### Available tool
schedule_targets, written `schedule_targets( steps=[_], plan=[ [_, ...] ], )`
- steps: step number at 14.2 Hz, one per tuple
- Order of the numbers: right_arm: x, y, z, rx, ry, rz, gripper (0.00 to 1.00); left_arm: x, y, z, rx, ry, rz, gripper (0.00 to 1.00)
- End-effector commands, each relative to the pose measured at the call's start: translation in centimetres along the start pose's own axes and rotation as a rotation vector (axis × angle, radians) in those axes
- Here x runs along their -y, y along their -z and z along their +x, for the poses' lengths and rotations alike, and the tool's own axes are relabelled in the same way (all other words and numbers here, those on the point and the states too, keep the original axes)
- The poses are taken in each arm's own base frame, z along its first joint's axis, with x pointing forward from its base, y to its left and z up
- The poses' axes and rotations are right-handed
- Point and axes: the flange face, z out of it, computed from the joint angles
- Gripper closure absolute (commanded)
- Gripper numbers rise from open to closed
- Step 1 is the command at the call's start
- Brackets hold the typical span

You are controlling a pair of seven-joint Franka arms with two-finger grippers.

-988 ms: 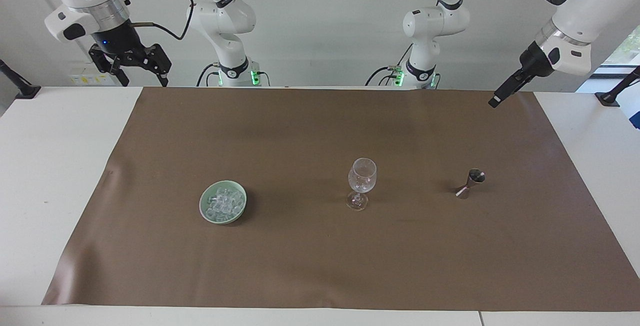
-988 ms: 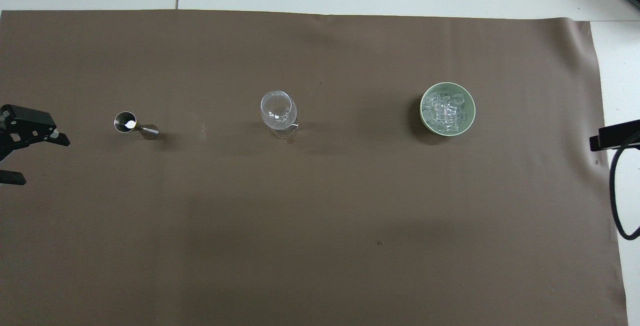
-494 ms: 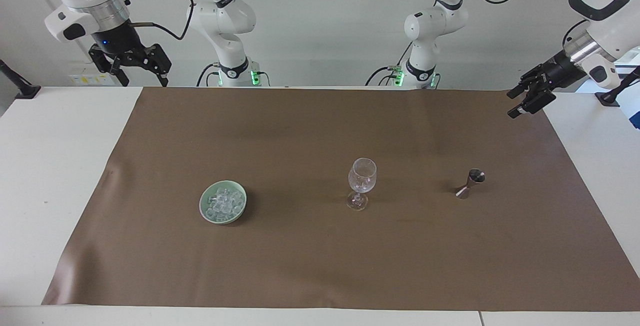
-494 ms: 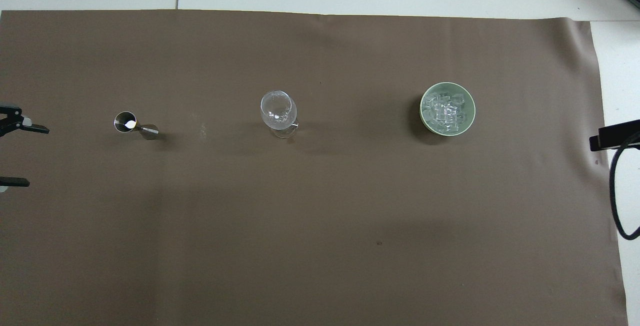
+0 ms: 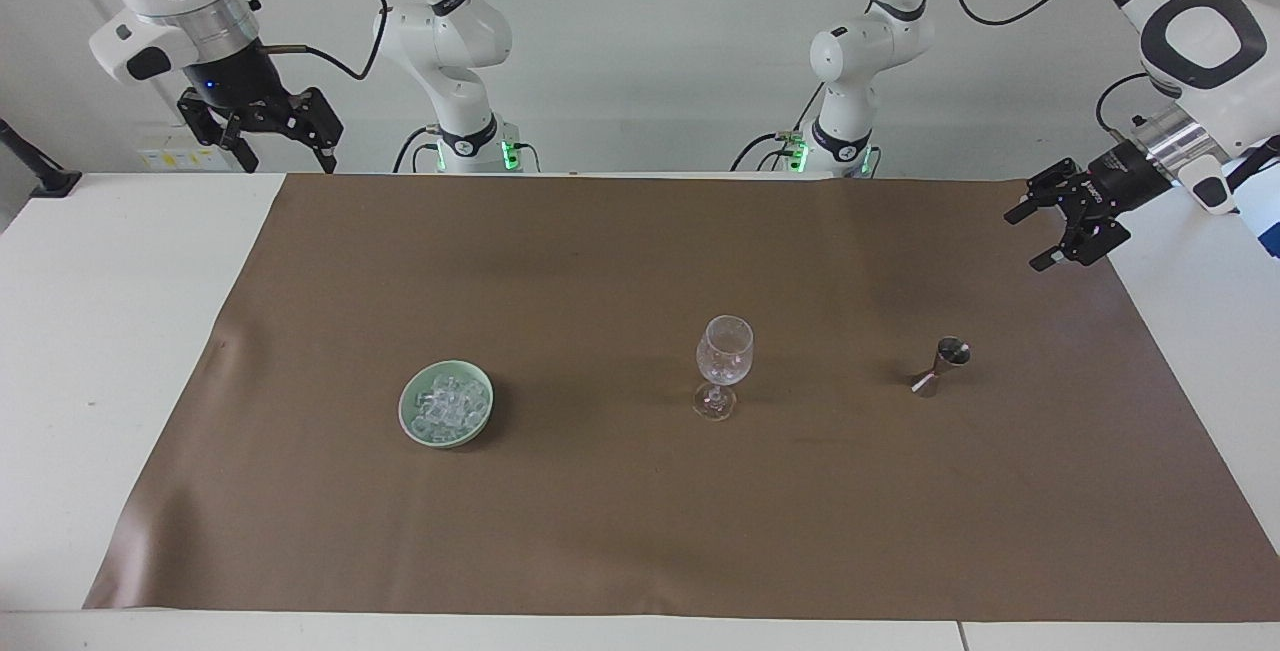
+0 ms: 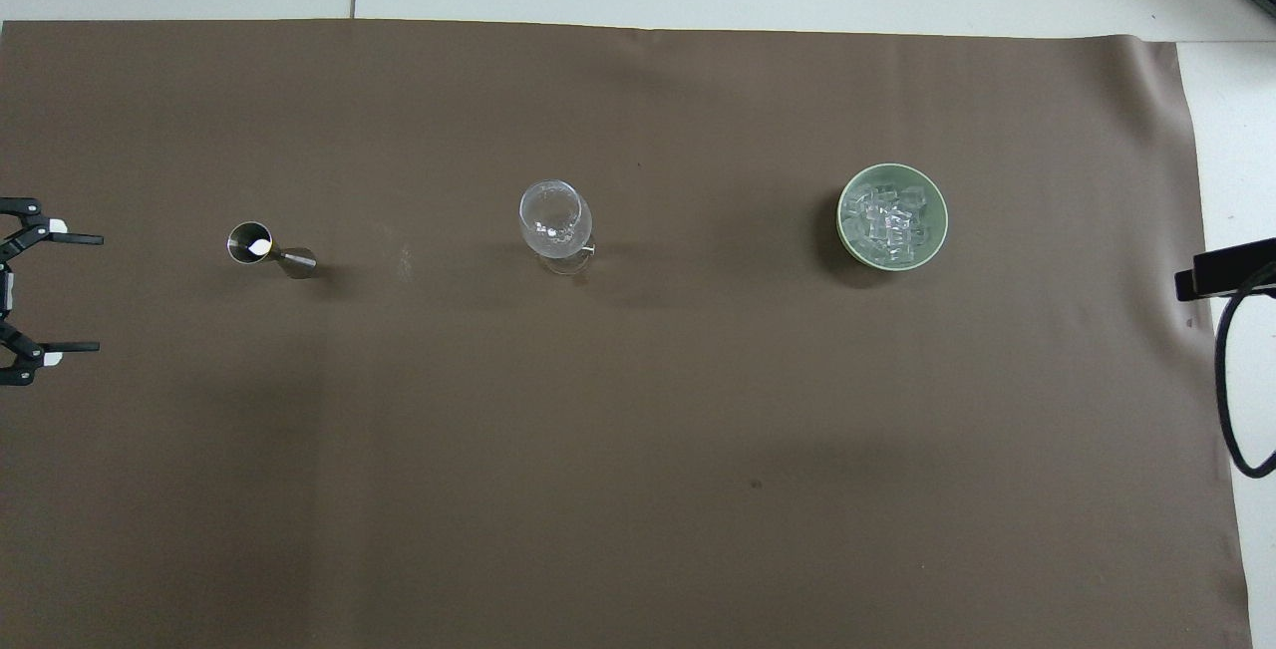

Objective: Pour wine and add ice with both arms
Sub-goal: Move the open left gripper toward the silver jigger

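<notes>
On the brown mat (image 5: pixel 640 491) covering the tabletop (image 5: pixel 100 331), a stemmed glass (image 5: pixel 724 363) stood upright near the middle. In the facing view, the green bowl (image 5: pixel 408 423) holding the heaped ice (image 5: pixel 446 405) sat at the glass's nine o'clock, toward the right arm's end, well apart from it. A small metal jigger (image 5: pixel 941 366) stood at the glass's three o'clock, toward the left arm's end. The left gripper (image 5: pixel 1050 234) hung over the mat's edge at the jigger's one o'clock, its fingers (image 6: pixel 75 239) spread wide and holding nothing. The right gripper (image 5: pixel 285 159) waited above the mat's corner at the bowl's eleven o'clock, fingers apart and empty.
</notes>
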Motion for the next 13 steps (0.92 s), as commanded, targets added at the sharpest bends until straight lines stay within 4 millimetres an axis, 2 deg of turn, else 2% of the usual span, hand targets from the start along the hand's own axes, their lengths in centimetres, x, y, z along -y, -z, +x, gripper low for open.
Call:
schedule_targets(
  steps=[1,3,4,8,9,10,11,13],
  plan=[
    [0.0,-0.1,-0.1,0.005,0.027,0.016,0.00,1.0,-0.4,0.9,0.025,0.113,-0.068,0.00],
    [0.0,-0.1,-0.1,0.007,0.027,0.016,0.00,1.1,-0.8,1.8,0.047,0.138,-0.082,0.00],
    [0.0,-0.1,-0.1,0.005,0.027,0.016,0.00,1.4,-0.9,2.8,0.064,0.167,-0.100,0.00],
    [0.0,-0.1,-0.1,0.005,0.027,0.016,0.00,2.2,-3.0,4.7,0.126,0.256,-0.166,0.00],
    [0.0,-0.1,-0.1,0.005,0.027,0.016,0.00,2.8,-4.0,5.8,0.155,0.297,-0.175,0.00],
    [0.0,-0.1,-0.1,0.005,0.027,0.016,0.00,3.4,-4.8,8.1,0.190,0.365,-0.202,0.00],
    [0.0,-0.1,-0.1,0.005,0.027,0.016,0.00,3.7,-5.5,9.5,0.212,0.404,-0.214,0.00],
    [0.0,-0.1,-0.1,0.005,0.027,0.016,0.00,3.9,-6.4,10.5,0.214,0.435,-0.224,0.00]
  ],
)
